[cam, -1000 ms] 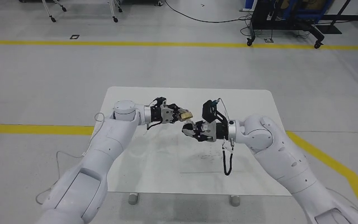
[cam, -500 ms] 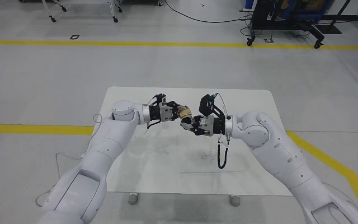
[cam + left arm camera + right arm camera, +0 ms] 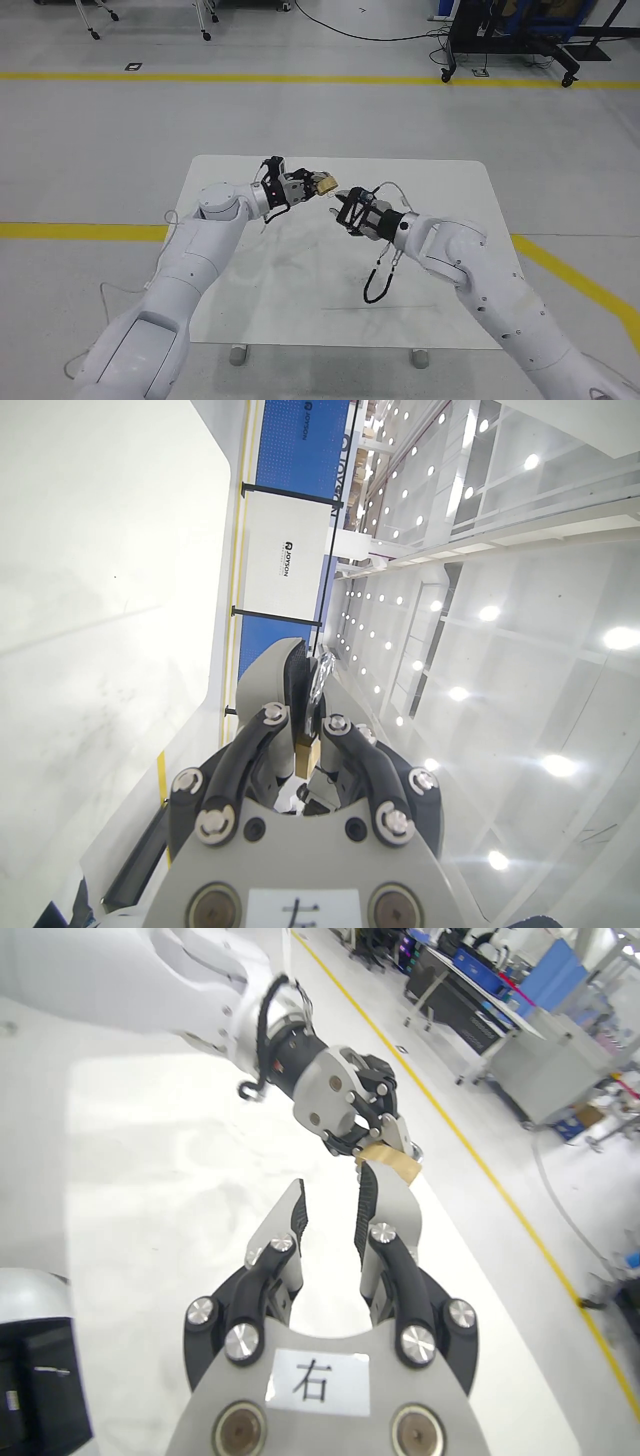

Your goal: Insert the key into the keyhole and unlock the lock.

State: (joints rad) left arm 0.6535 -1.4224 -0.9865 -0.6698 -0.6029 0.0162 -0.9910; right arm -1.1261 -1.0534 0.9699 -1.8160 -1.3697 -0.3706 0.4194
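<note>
Small lock (image 3: 323, 183): padlock, boxy brass body, gold-tan, plain flat faces. Held in air above far half of table (image 3: 450, 300), not touching tabletop. Clamped between fingers of left gripper (image 3: 314, 184), sitting at fingertips. Left wrist view shows it edge-on and thin, brass body nearer wrist, shiny silver metal piece (image 3: 320, 676) at end away from wrist (shackle or key, cannot tell). Right wrist view: broad brass face tilted, one corner lower.

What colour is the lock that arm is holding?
The lock is brass gold; clearest in the right wrist view.
</note>
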